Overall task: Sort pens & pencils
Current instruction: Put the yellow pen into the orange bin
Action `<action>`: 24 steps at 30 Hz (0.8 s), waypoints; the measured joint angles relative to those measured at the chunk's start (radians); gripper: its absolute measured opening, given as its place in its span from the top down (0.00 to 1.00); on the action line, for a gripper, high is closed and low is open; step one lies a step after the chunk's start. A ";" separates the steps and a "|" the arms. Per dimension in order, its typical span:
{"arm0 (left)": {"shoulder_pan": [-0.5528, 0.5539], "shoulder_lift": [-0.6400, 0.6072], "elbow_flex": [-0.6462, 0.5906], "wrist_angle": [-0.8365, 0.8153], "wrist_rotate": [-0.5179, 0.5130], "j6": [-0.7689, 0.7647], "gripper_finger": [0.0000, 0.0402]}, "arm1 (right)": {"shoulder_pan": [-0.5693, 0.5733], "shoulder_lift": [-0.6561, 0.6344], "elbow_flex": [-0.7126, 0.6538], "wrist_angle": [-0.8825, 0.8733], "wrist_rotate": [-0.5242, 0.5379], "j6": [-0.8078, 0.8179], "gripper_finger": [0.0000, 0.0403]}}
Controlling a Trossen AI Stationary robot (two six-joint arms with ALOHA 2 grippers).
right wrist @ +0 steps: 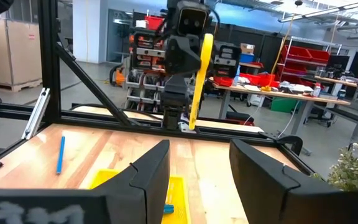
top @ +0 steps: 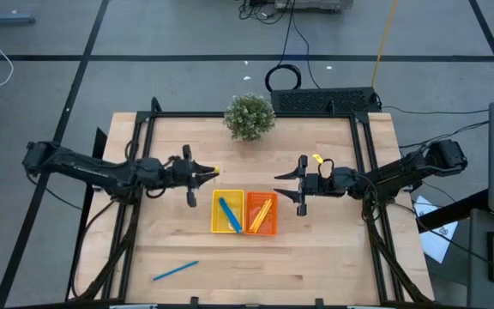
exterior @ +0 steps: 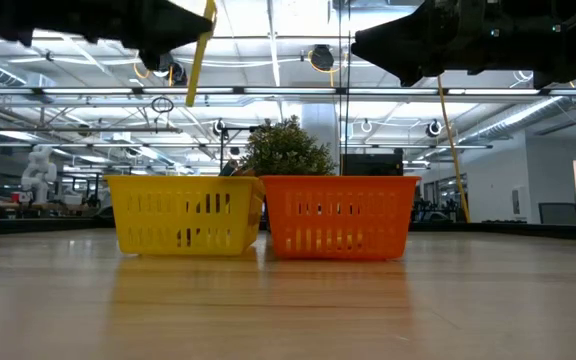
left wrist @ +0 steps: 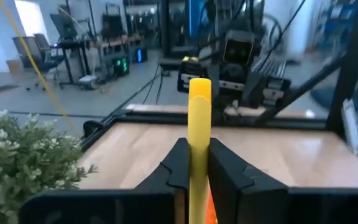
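My left gripper hangs above the table, just left of and beyond the yellow tray. It is shut on a yellow pencil, which also shows high up in the low view. My right gripper is open and empty, in the air to the right of the orange tray. A blue pen lies in the yellow tray. Yellow pencils lie in the orange tray. Another blue pen lies flat on the table near its near left edge. My left gripper pinches the yellow pencil between its two fingers, part-way along its shaft. The fingers reach roughly level from the table's left and lie across the pencil. The pencil is lifted clear and tilted, its lower end hanging below the gripper.
The two trays stand side by side at the table's middle. A small potted plant stands at the far edge. A black frame runs round the table top. Bare wood lies on the near side around the loose blue pen.
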 joint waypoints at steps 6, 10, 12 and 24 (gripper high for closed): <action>0.011 -0.005 -0.131 0.240 0.052 -0.009 0.92 | 0.000 0.000 0.000 -0.005 0.000 0.000 0.61; 0.008 -0.011 -0.139 0.254 0.052 -0.011 0.92 | 0.000 0.000 0.000 -0.005 0.000 -0.004 0.61; 0.008 -0.011 -0.139 0.259 0.053 -0.011 0.92 | 0.000 0.000 0.000 -0.005 0.000 -0.004 0.61; 0.018 0.048 -0.133 0.325 0.054 -0.051 0.92 | -0.005 0.009 0.000 -0.058 0.000 0.057 0.61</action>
